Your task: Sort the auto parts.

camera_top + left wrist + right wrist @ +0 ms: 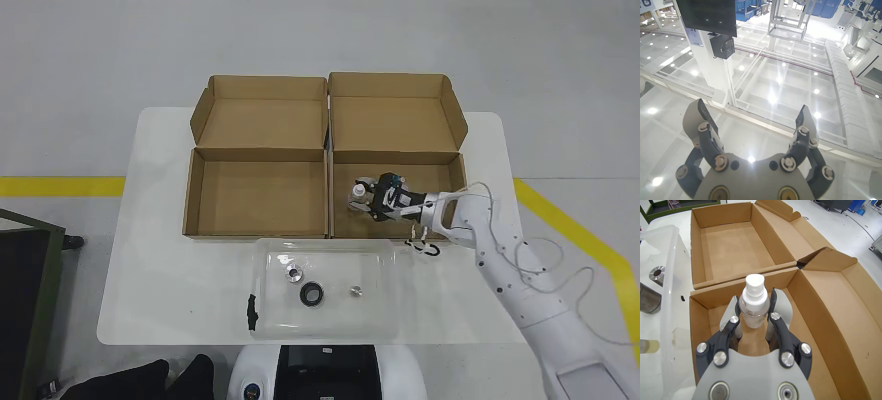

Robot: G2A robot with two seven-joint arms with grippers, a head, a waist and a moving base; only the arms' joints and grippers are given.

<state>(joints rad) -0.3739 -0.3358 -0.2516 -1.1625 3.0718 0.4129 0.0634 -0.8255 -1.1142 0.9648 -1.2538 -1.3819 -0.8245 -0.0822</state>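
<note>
My right gripper (754,302) is opening around a small clear spray bottle (754,298) with a white cap, held over the right cardboard box (831,321). From above, the right gripper (358,195) and the spray bottle (359,189) sit over the near left part of the right box (395,225). The left cardboard box (256,198) holds nothing. In the clear plastic bin (330,248) lie a metal cylinder (294,271), a black ring (313,295) and a small metal piece (354,291). My left gripper (753,113) is open, pointing up at a ceiling.
Both boxes have their lids folded open toward the far side of the white table (150,250). A small black part (251,312) lies on the table by the bin's left end. The metal cylinders (651,298) in the right wrist view stand inside the bin beside the right box.
</note>
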